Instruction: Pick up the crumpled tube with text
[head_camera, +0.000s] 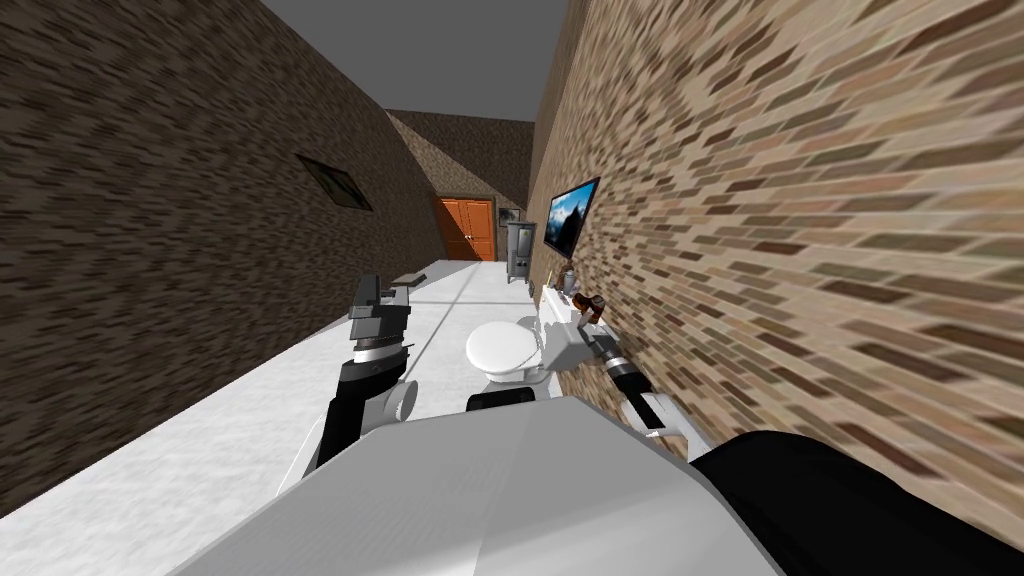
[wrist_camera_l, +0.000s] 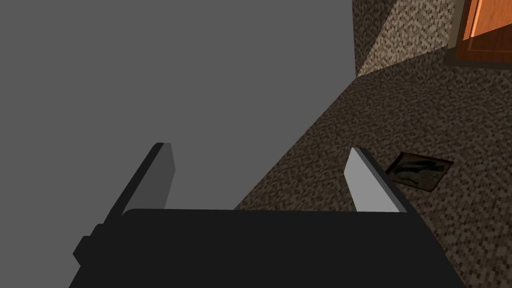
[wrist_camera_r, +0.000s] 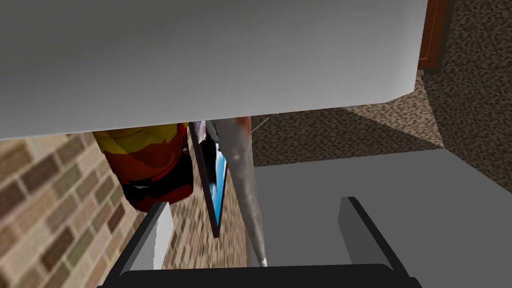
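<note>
tube (wrist_camera_r: 145, 160): red-yellow, dark markings, against a flat grey surface (wrist_camera_r: 200, 50) by the brick wall (wrist_camera_r: 50, 210), just beyond one finger of my right gripper (wrist_camera_r: 257, 235), jaws wide, empty. Head view adds the toilet (head_camera: 500, 348) nearby; left gripper (head_camera: 378, 298) raised, jaws wide.

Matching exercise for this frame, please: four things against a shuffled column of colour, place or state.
Things:
1. toilet
2. door
3. left gripper
4. wall screen

Descriptions:
A. hangs on the brick wall
B. open, nothing between its fingers
C. white
D. orange

Pairs: 1-C, 2-D, 3-B, 4-A
</note>
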